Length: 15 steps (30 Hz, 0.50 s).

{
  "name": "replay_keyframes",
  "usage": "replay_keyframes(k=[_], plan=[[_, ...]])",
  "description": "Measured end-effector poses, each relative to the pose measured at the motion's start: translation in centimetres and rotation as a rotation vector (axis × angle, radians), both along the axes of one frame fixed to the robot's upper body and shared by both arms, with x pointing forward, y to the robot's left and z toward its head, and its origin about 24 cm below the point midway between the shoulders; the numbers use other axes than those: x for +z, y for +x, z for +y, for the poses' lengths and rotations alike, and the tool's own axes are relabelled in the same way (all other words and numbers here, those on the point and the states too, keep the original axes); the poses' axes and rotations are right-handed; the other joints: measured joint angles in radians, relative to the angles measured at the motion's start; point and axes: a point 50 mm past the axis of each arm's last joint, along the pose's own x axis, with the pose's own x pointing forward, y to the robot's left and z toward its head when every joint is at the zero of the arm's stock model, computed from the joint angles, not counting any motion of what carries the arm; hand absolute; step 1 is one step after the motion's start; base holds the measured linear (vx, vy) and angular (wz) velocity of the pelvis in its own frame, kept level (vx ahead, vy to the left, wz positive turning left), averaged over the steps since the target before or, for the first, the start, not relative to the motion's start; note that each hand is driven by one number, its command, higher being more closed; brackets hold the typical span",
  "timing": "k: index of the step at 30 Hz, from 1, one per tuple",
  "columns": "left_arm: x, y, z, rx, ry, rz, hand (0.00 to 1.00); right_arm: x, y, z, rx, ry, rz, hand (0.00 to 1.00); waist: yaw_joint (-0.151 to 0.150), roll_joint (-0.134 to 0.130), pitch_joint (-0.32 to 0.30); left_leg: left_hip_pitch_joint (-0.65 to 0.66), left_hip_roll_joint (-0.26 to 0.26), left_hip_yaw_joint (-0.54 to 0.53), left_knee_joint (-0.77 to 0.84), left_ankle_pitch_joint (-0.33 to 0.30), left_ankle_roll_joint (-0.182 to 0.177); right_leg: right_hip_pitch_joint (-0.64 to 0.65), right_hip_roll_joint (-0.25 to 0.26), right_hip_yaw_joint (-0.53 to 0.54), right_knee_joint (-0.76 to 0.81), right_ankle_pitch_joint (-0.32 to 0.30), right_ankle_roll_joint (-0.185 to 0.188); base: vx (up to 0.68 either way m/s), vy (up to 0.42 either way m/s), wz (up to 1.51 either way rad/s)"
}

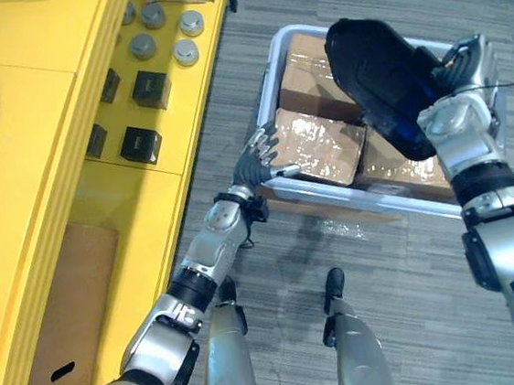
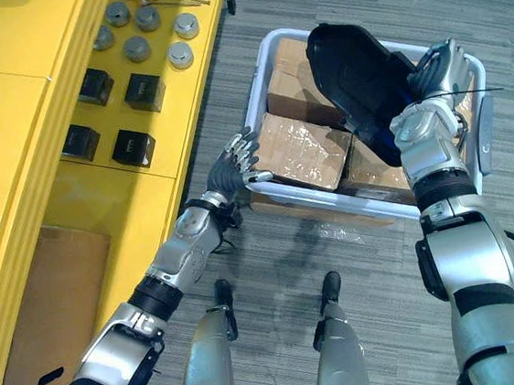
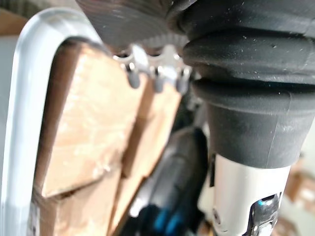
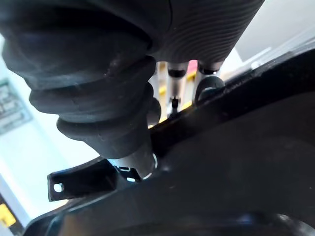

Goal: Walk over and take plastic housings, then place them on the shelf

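Black plastic housing (image 1: pixel 378 74) hangs above the pale plastic bin (image 1: pixel 377 198), my right hand (image 1: pixel 464 60) curled round its edge; brown film-wrapped cardboard boxes (image 1: pixel 321 144) fill the bin; my left hand (image 1: pixel 260 160), fingers spread, sits at its near rim; grey floor (image 1: pixel 226 76) lies open beside the yellow shelf (image 1: pixel 58 48).

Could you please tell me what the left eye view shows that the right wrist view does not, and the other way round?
Left eye view's own: the yellow shelf with black boxes and grey round caps, the white bin of cardboard boxes, and the left hand, open, at the bin's rim. Right wrist view's own: a small tab with a hole on the plastic housing, seen from close. Shared: the right hand gripping the black plastic housing.
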Motion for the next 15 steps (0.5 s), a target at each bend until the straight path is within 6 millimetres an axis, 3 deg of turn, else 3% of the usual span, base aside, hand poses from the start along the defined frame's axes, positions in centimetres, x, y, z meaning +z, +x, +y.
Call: replay_keyframes(k=[4,9,12,15], plan=[[-0.9,0.7,0.0,0.042,-0.026,0.111,0.0,0.1,0.3,0.7,0.017,-0.013,0.002,1.0,-0.006,0.0,0.0,-0.004,0.0,0.004,0.01,-0.003,0.003,-0.004,0.0,0.007,0.001,0.002,0.001,0.0,0.007,-0.04],[-2.7,1.2,-0.7,0.036,-0.011,0.276,0.0,2.4,0.6,1.9,0.035,-0.009,-0.059,1.0,-0.009,0.001,0.0,-0.011,0.0,0.013,0.027,-0.013,0.008,-0.011,-0.002,0.014,0.001,0.003,0.001,-0.01,0.015,-0.05],[-2.5,1.7,-1.1,0.024,-0.009,0.329,0.0,4.1,0.7,2.6,0.047,-0.009,-0.113,1.0,-0.015,0.001,0.0,-0.025,0.0,0.023,0.033,-0.013,0.01,-0.029,-0.004,0.026,0.001,0.014,-0.001,-0.01,0.018,-0.08],[-1.9,2.2,-1.6,0.004,-0.042,0.378,0.0,4.4,0.9,3.4,0.074,-0.007,-0.127,1.0,-0.029,0.001,0.001,-0.024,0.0,0.031,0.032,-0.014,0.01,-0.034,-0.004,0.037,0.001,0.016,0.002,0.01,0.007,-0.08]])
